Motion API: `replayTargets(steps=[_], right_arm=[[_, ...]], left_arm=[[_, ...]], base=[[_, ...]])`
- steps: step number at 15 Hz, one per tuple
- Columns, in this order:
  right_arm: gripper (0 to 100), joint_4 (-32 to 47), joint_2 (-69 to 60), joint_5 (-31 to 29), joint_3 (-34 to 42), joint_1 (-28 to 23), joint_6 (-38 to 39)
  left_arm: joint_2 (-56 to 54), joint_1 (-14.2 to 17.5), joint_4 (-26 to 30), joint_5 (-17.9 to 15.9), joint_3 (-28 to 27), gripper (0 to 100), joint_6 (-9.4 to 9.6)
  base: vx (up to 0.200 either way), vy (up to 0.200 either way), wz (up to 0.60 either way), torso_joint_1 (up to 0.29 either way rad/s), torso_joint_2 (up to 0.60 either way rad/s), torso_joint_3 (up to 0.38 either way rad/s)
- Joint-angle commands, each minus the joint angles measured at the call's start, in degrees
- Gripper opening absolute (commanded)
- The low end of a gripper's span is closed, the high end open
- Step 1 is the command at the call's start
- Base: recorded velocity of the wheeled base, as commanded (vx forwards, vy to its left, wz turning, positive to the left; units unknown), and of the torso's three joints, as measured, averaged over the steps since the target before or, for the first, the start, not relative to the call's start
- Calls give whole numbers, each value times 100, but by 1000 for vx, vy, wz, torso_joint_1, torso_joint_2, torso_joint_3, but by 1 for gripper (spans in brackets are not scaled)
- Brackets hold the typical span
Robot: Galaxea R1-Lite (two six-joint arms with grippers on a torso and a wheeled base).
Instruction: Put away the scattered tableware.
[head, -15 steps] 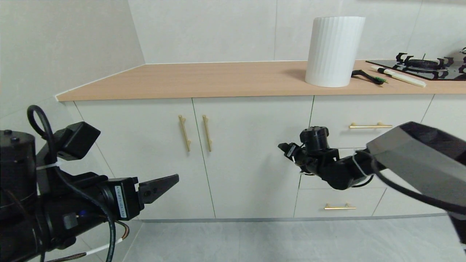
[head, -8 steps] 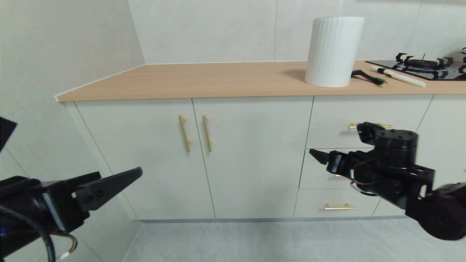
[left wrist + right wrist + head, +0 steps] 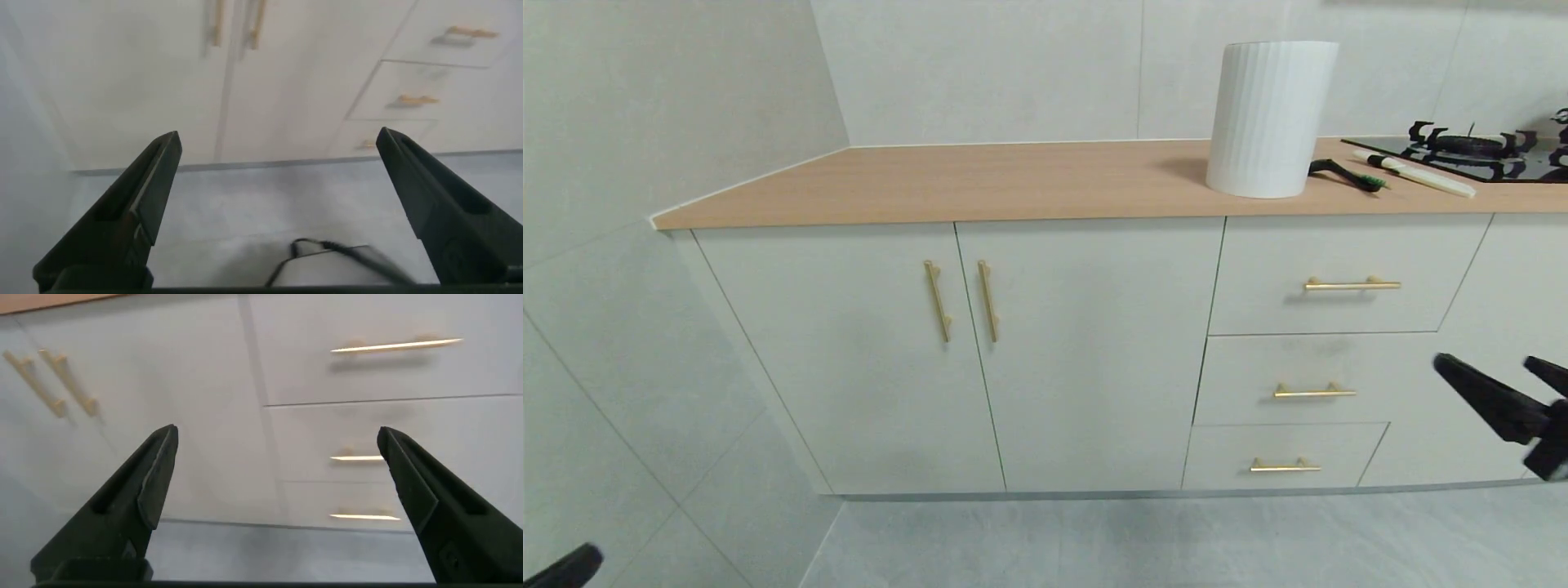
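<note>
Head view: a black utensil [image 3: 1347,174] and a white-handled utensil [image 3: 1421,175] lie on the countertop [image 3: 980,180] beside the ribbed holder [image 3: 1270,118]; likely light, stiff, best pinched mid-handle. Left gripper [image 3: 276,137] and right gripper [image 3: 276,431] gape wide, empty.

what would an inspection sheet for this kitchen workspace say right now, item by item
surface: light wooden countertop, level, running into a corner
job's things: black-handled utensil with a green part and long white utensil lie loose on the countertop beside the tall white ribbed cylindrical container, which stands upright
clutter: nothing seen
end effectors: left end effector open and empty, low over the floor; right end effector open and empty, facing the drawers
cables: one thin dark cable below the left end effector
surroundings: black gas hob, pale cabinet doors and three drawers shut, gold bar handles, grey tiled wall and floor
</note>
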Motion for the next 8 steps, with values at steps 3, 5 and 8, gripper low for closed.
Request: replayTargets(steps=[3, 5, 8], right_arm=[[100, 4253, -4425, 103, -329, -669, -560], [100, 5009, -5075, 139, -522, -686, -613], [100, 5150, -5321, -231, -505, -985, -903]], left_arm=[[-1762, 800, 556, 102, -7, 100, 612], [-2096, 1029, 582, 155, 11, 100, 770], [-2175, 1275, 591, 638, 99, 100, 814]], base=[[0, 0, 0, 0, 0, 0], [0, 0, 0, 0, 0, 0], [0, 0, 0, 0, 0, 0]])
